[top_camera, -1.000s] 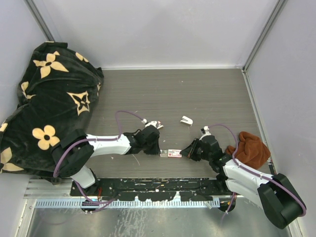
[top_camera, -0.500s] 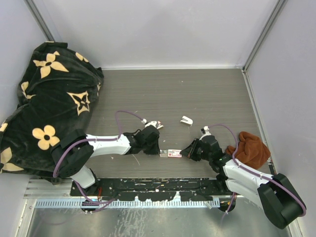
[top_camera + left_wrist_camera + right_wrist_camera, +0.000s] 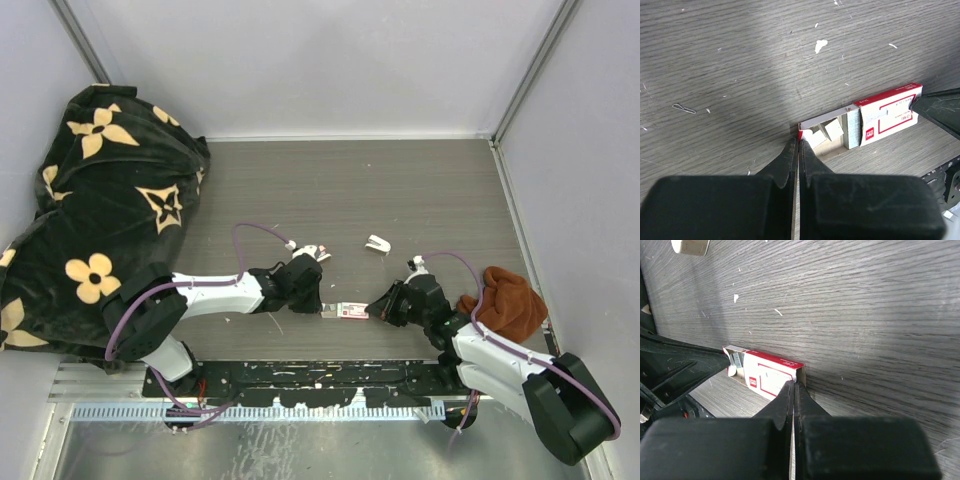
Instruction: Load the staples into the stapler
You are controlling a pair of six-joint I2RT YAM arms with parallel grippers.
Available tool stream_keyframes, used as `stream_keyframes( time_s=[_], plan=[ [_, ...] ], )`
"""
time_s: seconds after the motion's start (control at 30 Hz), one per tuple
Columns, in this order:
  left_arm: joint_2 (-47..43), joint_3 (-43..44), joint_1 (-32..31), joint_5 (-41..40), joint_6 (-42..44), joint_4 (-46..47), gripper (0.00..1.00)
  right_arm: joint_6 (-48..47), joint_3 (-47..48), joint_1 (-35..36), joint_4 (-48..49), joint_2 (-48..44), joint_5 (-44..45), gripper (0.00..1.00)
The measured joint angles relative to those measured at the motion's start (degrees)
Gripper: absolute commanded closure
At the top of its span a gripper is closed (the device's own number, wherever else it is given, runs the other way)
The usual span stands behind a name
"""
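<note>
Staple box lies flat near the table's front edge, between both arms. Its tray is slid partway out and a silvery strip shows. Left gripper is closed at the tray end, right gripper closed at the sleeve's far end; nipping cardboard or only touching, cannot tell. No strip is out yet. White stapler sits apart, untouched. Rust cloth and flowered blanket lie off to the sides, not in the way.

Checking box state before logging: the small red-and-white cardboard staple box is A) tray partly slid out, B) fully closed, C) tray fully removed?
A: the pale inner tray juts from the red-and-white staple box toward the left gripper, silvery staples showing.
</note>
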Motion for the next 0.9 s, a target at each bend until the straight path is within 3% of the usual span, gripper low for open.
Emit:
stream_keyframes(
  time_s=[0.17, 0.23, 0.3, 0.63, 0.9],
  plan=[
    [0.0, 0.0, 0.0, 0.0, 0.0, 0.0, 1.00, 0.0, 0.0, 0.0, 0.0, 0.0, 0.0, 0.99],
    [0.0, 0.0, 0.0, 0.0, 0.0, 0.0, 0.97, 0.0, 0.0, 0.0, 0.0, 0.0, 0.0, 0.95],
    [0.0, 0.0, 0.0, 0.0, 0.0, 0.0, 0.86, 0.0, 0.0, 0.0, 0.0, 0.0, 0.0, 0.87],
    [-2.4, -1.3, 0.0, -0.7, 0.5, -0.5, 0.49, 0.0, 0.6, 0.0, -0.8, -1.6, 0.3, 0.47],
    [-8.2, -3.3, 0.0, -4.4, 1.9, -3.0, 0.22, -1.0, 1.4, 0.0, -6.0, -7.8, 3.6, 0.29]
  ],
)
